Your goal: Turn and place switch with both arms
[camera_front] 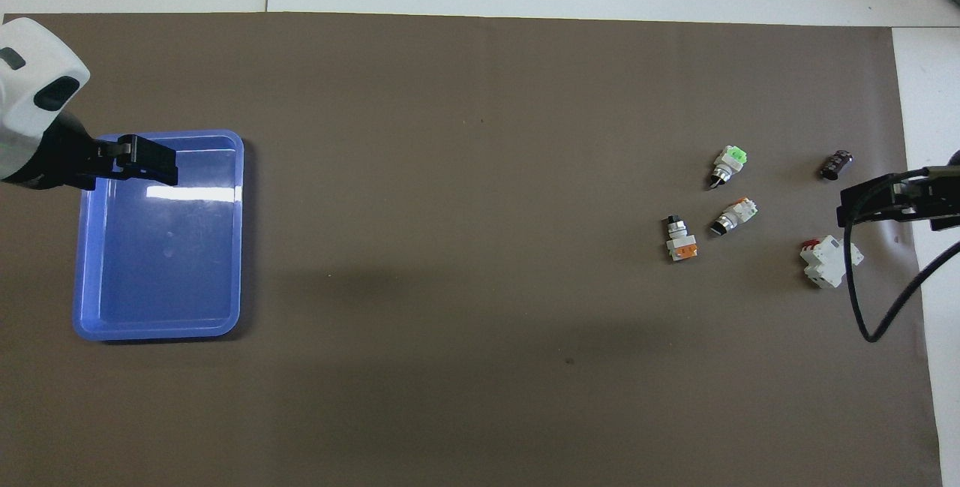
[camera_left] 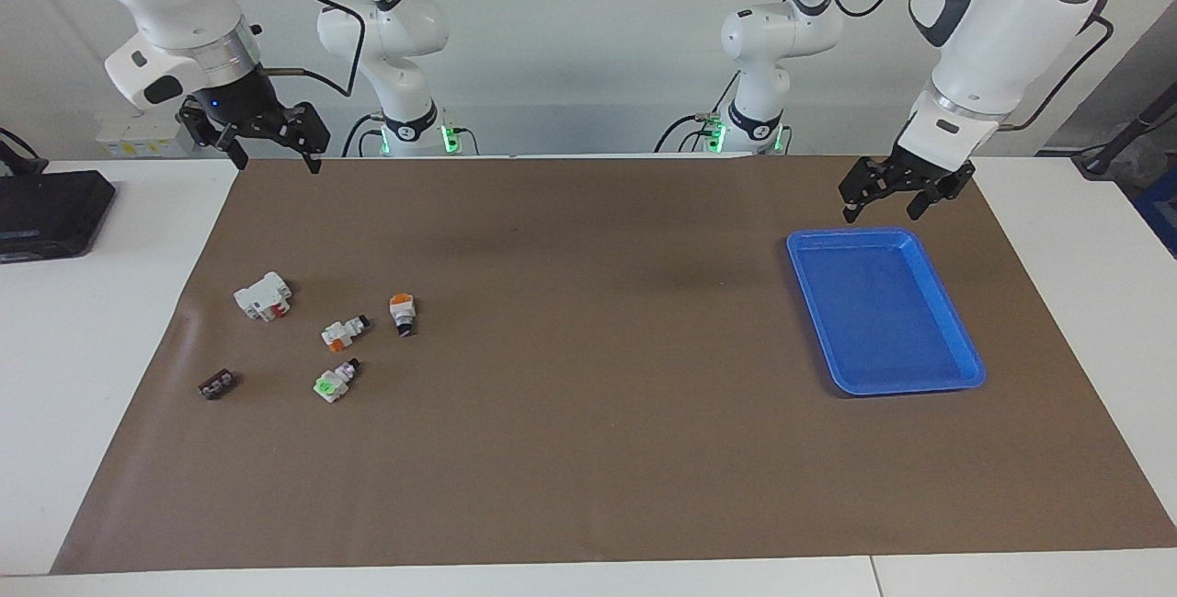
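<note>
The switch (camera_left: 401, 312) (camera_front: 681, 238) lies on the brown mat, white with an orange block at one end and a black knob at the other. It sits in a small group of parts toward the right arm's end of the table. My right gripper (camera_left: 276, 160) (camera_front: 862, 205) hangs open and empty, high over the mat's edge at that end, well apart from the switch. Over the rim of the blue tray (camera_left: 956, 326) (camera_front: 240, 247) my left gripper (camera_left: 883, 211) (camera_front: 161, 164) hangs open, holding nothing.
Beside the switch lie a slimmer white switch with an orange patch (camera_left: 343, 331) (camera_front: 735, 215) and a green-capped switch (camera_left: 333, 382) (camera_front: 729, 164). A white breaker (camera_left: 263, 295) (camera_front: 829, 262) and a small dark part (camera_left: 217, 384) (camera_front: 835, 164) are also nearby. A black device (camera_left: 46, 211) sits off the mat.
</note>
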### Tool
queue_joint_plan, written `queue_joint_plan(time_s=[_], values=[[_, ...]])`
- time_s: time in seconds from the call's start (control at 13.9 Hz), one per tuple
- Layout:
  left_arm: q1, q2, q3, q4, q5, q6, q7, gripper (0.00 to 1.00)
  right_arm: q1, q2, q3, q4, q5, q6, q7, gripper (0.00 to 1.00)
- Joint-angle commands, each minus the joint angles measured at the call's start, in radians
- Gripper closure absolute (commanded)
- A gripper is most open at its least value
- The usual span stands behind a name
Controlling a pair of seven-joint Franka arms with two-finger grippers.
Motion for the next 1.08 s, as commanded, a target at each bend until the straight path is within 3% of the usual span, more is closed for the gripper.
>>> queue_joint_plan(time_s=[0.0,1.01], values=[[0.011,-0.031,0.001,-0.034,-0.014,0.007,0.008,0.0,-0.009,-0.03,0.006,-0.034,-0.002,0.02,-0.023,0.0],[0.011,-0.029,0.001,-0.034,-0.014,0.009,0.008,0.0,-0.004,-0.05,0.006,-0.08,-0.002,0.063,-0.024,0.0]])
